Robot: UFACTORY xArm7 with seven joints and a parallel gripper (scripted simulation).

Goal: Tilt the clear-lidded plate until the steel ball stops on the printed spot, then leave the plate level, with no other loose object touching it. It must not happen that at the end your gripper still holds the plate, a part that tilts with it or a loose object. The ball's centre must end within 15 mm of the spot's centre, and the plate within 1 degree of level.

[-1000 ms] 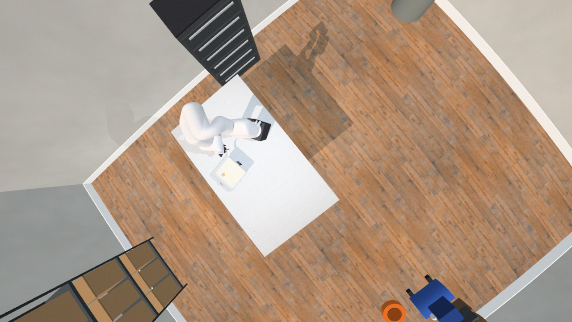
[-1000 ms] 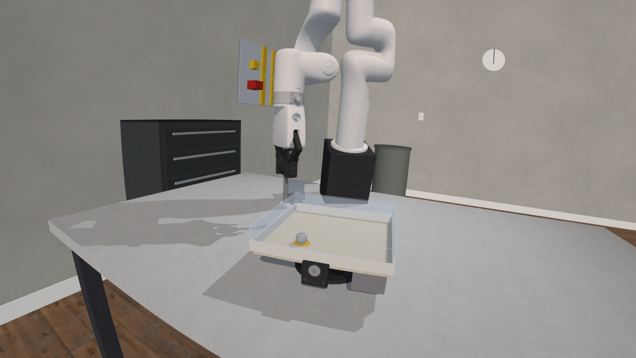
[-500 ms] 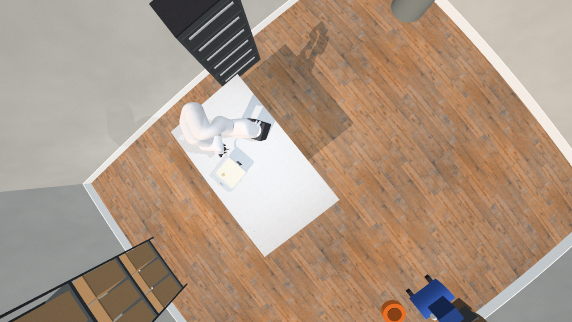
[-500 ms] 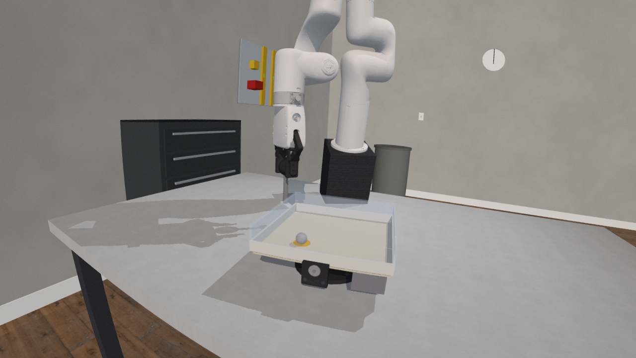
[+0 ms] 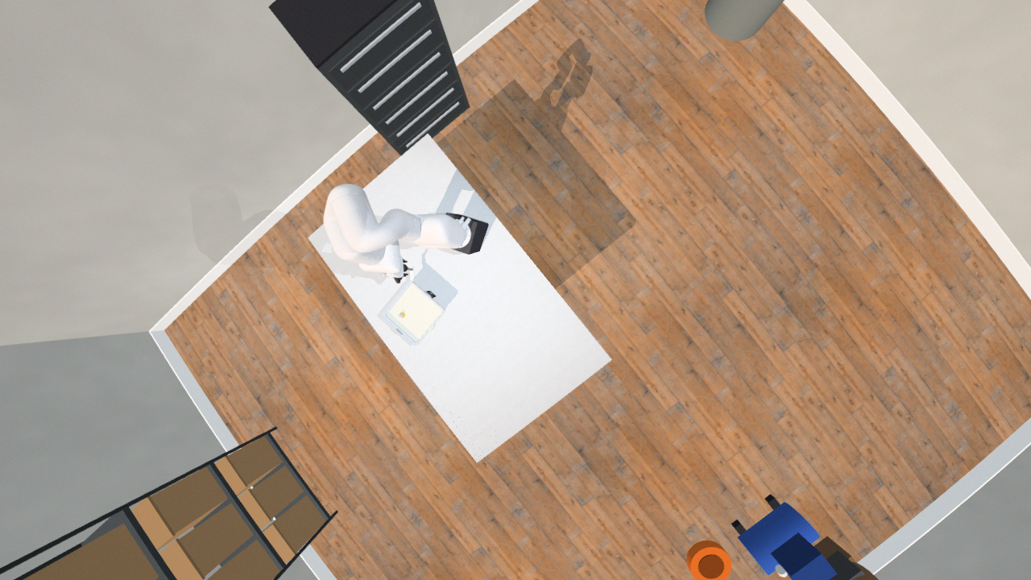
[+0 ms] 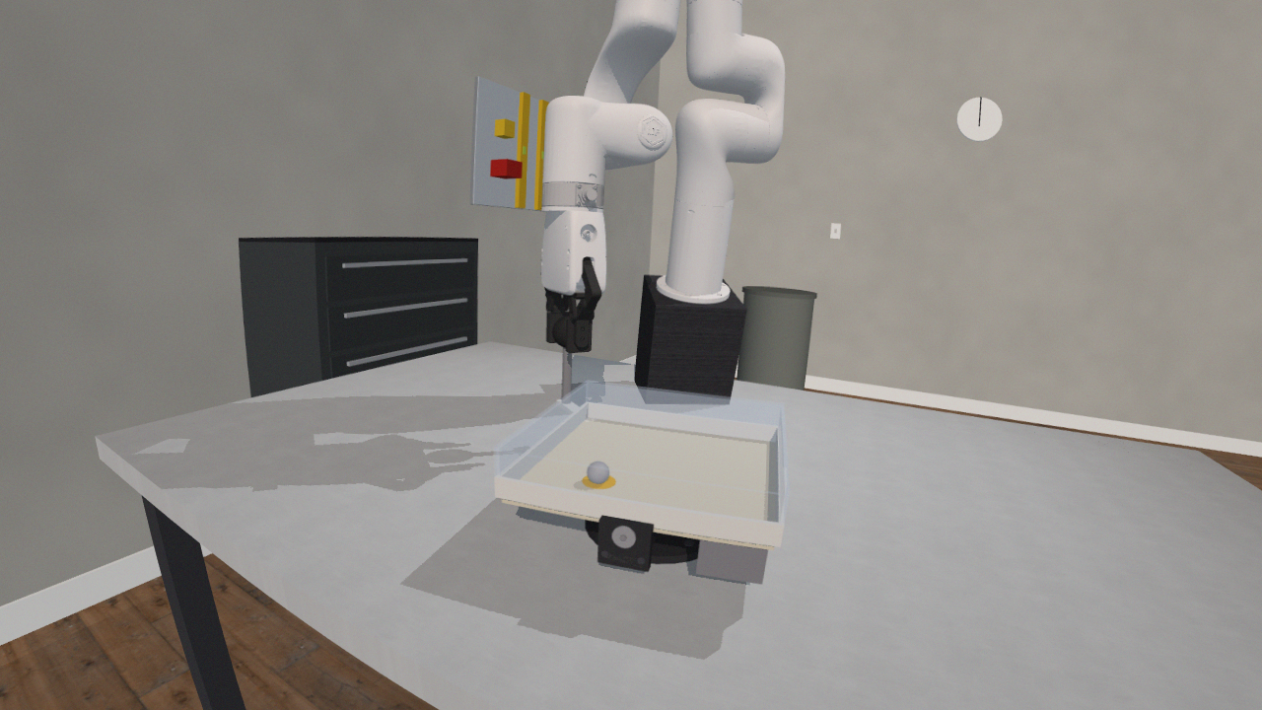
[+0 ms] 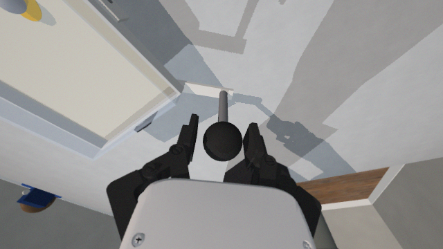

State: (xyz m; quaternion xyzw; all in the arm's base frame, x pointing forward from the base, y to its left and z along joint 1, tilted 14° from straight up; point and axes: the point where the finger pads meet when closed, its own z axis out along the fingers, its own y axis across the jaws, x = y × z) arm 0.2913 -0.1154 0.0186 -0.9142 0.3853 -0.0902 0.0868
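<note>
Where the plate (image 6: 639, 519) sits on the white table (image 6: 926, 565), you see the ball (image 6: 598, 471) resting on the yellow spot (image 6: 586, 482), near the plate's front left corner. Behind its far left corner a handle rod (image 7: 223, 105) rises, topped by a black knob (image 7: 222, 140). The gripper (image 7: 221, 135) hangs around that knob with its jaws apart, a gap on each side, gripping nothing. You can read no writing or brand anywhere; the arm's (image 6: 706, 177) round emblem is too small to make out.
</note>
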